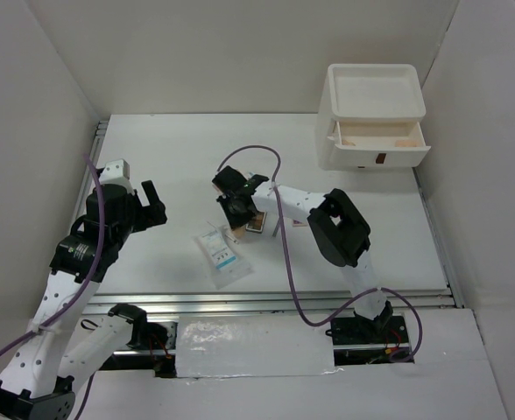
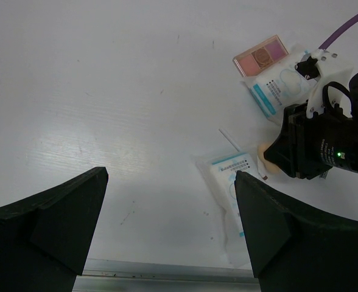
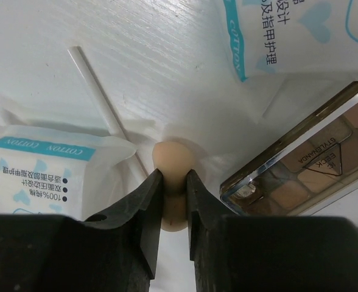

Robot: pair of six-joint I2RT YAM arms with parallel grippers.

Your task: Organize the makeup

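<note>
Right gripper (image 3: 174, 176) pinches a peach sponge (image 3: 173, 155) on the table (image 3: 136, 36), between a sachet (image 3: 45, 176) and the brown palette (image 3: 301, 176). Left gripper (image 2: 170, 175) hangs wide open. Squeeze gently and lift straight up, so the stick (image 3: 103, 103) and sachet stay undisturbed.

We see a peach sponge (image 3: 173, 159) between two white-and-blue sachets (image 3: 45, 176), brown palette (image 3: 307, 164) just right, thin white stick (image 3: 100, 97) beside, pink compact (image 2: 261, 55) further right.
</note>
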